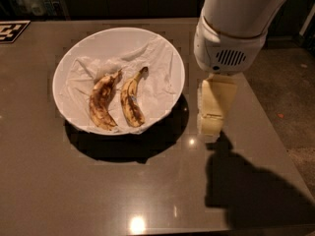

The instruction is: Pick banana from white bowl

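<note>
The white bowl, lined with crumpled white paper, sits on the dark table at the centre left. The banana, slim and yellow with brown specks, lies in the bowl's right half with its stem pointing up and to the right. My gripper hangs pointing down over the table just right of the bowl's rim, apart from bowl and banana. It holds nothing that I can see. The white arm housing is above it.
A stubbier banana with big brown blotches lies just left of the slim one. A black-and-white marker is at the table's far left corner. The table's right edge borders the floor.
</note>
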`<control>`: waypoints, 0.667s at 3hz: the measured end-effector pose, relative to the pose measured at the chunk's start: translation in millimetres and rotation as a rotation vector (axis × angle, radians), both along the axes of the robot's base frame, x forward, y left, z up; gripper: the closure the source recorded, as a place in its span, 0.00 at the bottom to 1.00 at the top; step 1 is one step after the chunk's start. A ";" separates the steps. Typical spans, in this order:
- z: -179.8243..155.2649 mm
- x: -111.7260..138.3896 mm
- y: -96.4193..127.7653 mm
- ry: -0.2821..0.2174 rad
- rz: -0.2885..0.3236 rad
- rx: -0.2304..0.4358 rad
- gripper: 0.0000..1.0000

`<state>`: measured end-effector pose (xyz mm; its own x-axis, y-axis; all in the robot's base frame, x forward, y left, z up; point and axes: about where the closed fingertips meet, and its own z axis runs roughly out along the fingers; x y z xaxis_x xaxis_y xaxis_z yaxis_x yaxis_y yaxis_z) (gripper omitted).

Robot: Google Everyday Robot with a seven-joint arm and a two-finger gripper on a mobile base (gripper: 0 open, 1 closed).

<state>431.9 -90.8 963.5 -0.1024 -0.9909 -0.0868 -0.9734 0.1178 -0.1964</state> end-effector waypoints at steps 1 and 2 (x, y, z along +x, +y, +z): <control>1.4 16.5 20.3 0.038 -0.029 0.082 0.00; -1.2 32.9 37.3 0.089 -0.064 0.093 0.00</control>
